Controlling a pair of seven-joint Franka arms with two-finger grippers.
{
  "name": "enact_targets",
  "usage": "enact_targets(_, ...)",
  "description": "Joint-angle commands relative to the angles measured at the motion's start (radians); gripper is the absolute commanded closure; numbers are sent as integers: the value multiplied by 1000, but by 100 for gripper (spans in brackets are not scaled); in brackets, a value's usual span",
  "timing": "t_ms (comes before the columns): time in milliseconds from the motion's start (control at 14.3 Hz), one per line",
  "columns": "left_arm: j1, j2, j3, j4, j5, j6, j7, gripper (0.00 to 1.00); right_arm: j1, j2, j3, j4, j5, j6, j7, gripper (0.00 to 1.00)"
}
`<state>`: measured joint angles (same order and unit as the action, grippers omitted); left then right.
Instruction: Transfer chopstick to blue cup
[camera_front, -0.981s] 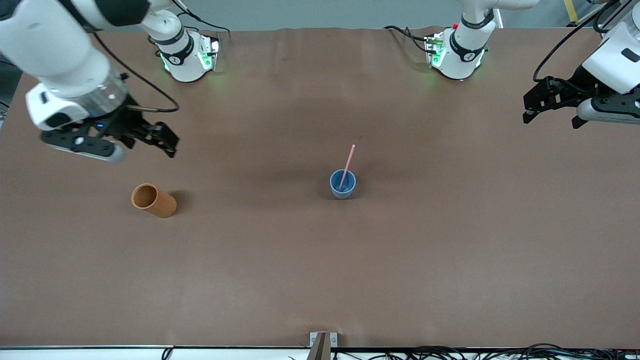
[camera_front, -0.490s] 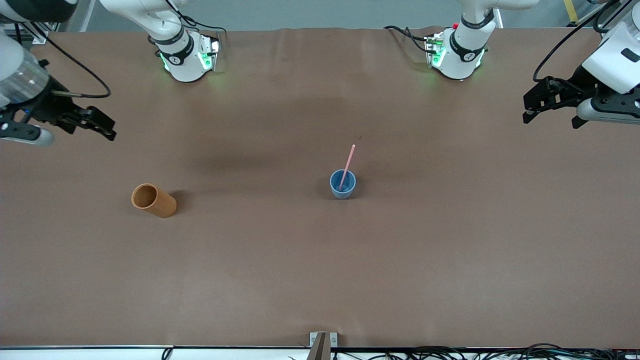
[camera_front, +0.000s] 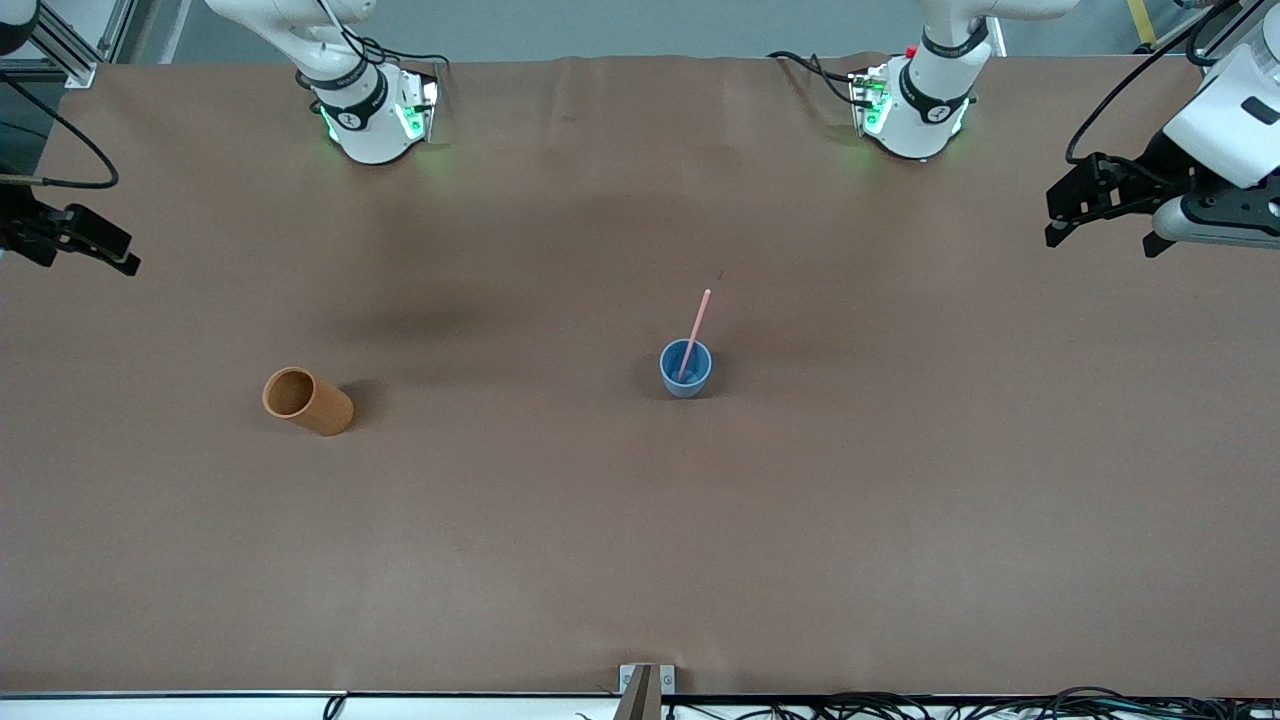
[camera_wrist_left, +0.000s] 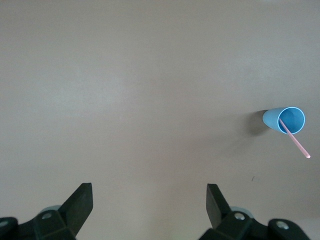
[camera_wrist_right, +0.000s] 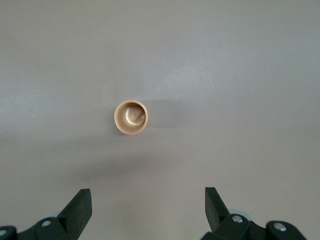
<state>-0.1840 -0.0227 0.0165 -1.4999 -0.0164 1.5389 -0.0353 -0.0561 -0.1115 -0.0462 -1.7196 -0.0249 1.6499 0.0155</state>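
Thin pale pink chopstick (camera_front: 694, 332): standing tilted inside small light-blue tapered cup (camera_front: 686, 369), frame centre, top leaning over the rim. Transfer looks complete.
Tall orange-brown cylindrical cup (camera_front: 306, 401): lower left of centre, untouched.
Right gripper (camera_front: 88, 242): released, empty, has withdrawn to the left frame edge.
Left gripper (camera_front: 1082, 205): released, empty, waiting at the right edge.
Brown worktop (camera_front: 640, 540): otherwise unchanged

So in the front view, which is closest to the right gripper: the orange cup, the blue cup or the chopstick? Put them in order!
Starting from the right gripper, open at the right arm's end of the table:
1. The orange cup, toward that same end.
2. The blue cup, near the table's middle.
3. The chopstick, standing in the blue cup and leaning away; almost a tie with the cup.
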Motion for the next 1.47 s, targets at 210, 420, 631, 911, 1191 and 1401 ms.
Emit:
enact_targets(210, 0, 1, 3, 15, -14, -2, 18, 0, 15, 74, 28, 285, 14, -260, -17, 0)
enact_targets(420, 0, 3, 3, 16, -14, -2, 8, 0, 44, 96, 28, 311, 17, -282, -14, 0)
enact_targets(631, -2, 9, 3, 20, -13, -2, 3, 0, 70, 98, 26, 301, 17, -271, -12, 0)
enact_targets(911, -3, 18, 3, 43, -16, -2, 2, 0, 50, 102, 23, 255, 56, -248, -14, 0)
enact_targets(1191, -3, 18, 3, 43, -17, -2, 0, 0, 44, 102, 20, 255, 71, -223, -17, 0)
enact_targets(1401, -3, 18, 3, 43, -17, -2, -8, 0, 47, 101, 20, 256, 59, -222, -17, 0)
